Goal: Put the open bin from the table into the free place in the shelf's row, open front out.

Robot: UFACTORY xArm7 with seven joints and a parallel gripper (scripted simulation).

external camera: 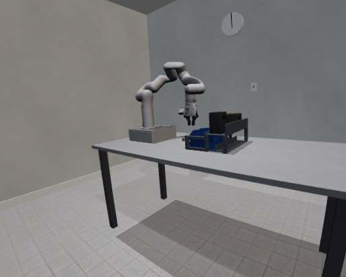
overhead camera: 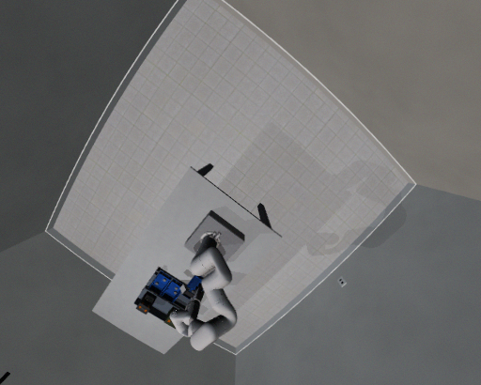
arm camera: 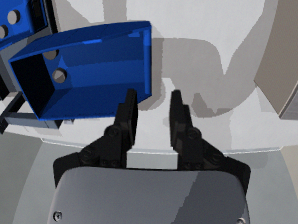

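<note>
The blue open bin (overhead camera: 193,283) (arm camera: 100,75) is on the table beside the shelf. In the wrist view its near-shelf end is at the left, with round grey parts (arm camera: 59,75) inside at that end. Whether that end touches the shelf cannot be told. My gripper (external camera: 191,124) (arm camera: 153,101) is partly open and empty. It hangs above the table, just off the bin's right end wall, fingers pointing down. The shelf (external camera: 206,142) holds two blue bins (overhead camera: 161,280) (overhead camera: 173,289) side by side. Its free place, beside them, is partly hidden by the arm.
Dark boxes (external camera: 217,122) (external camera: 234,117) stand at the shelf's rear, near its raised board (external camera: 236,126). The robot's base block (external camera: 152,135) (arm camera: 281,65) is on the other side of the table bin.
</note>
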